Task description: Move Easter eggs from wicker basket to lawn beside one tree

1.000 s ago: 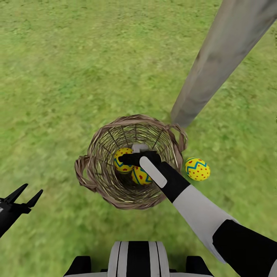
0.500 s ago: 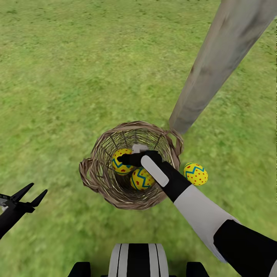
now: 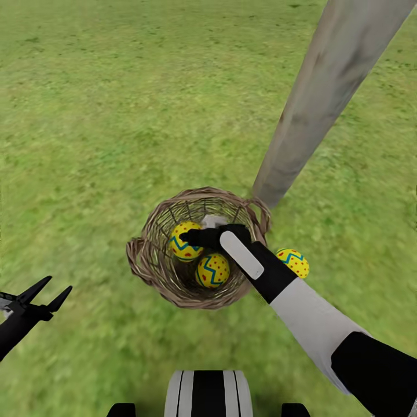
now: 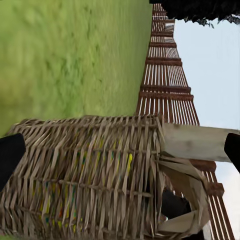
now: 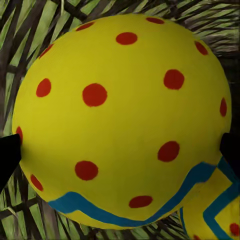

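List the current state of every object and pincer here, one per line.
Round brown wicker basket: upright on the lawn, holding two eggs.
Yellow dotted egg under the pincer: in the basket, between the open fingers.
Second yellow egg: loose in the basket.
Third yellow egg: on grass beside the grey trunk.
Right pincer: open, inside the basket.
Left pincer: open, empty.

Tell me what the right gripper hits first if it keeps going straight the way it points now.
Most likely an Easter egg inside the wicker basket: the right gripper reaches into the basket, and the egg sits dead ahead between its fingertips, seemingly very close. Exact depth is unclear.
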